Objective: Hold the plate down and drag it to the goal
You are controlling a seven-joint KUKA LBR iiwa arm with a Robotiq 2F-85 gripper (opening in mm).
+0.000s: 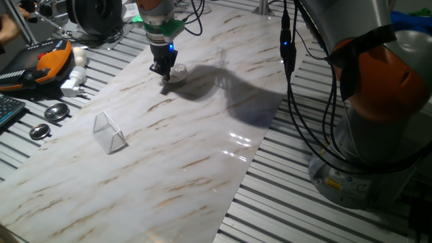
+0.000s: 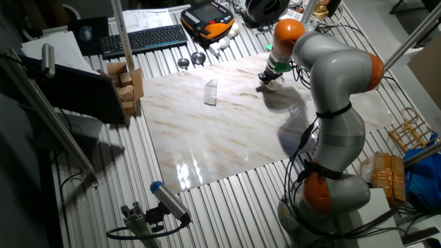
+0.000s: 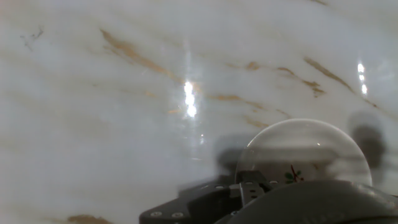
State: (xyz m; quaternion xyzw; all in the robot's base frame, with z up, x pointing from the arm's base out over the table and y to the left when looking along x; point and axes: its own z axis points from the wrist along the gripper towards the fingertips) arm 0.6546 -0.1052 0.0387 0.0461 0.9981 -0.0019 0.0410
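On the marble-patterned worktop (image 1: 202,142), toward its far end in one fixed view:
plate: the plate (image 1: 177,73) lies flat beneath the gripper (image 1: 163,73); the hand view shows its round pale rim (image 3: 305,149) and a small reddish-green mark at its centre.
edges: the plate sits inside the worktop's far edge, with slatted metal table (image 1: 304,216) beyond on every side.
open room: bare marble stretches from the plate to the goal (image 1: 109,132), and nothing lies on the sheet between them (only the arm's shadow falls to the plate's right).
goal: a clear angled frame standing on the worktop, well apart from the plate, near the sheet's left edge in one fixed view; the other fixed view shows it (image 2: 211,91) left of the gripper (image 2: 267,77).
containers: the goal frame holds nothing.
fingers: pointed down at the plate, tips at its near rim; contact looks likely, though I cannot tell how wide they stand.
off the sheet: two grey metal discs (image 1: 57,112) lie on the slats just left of the goal.
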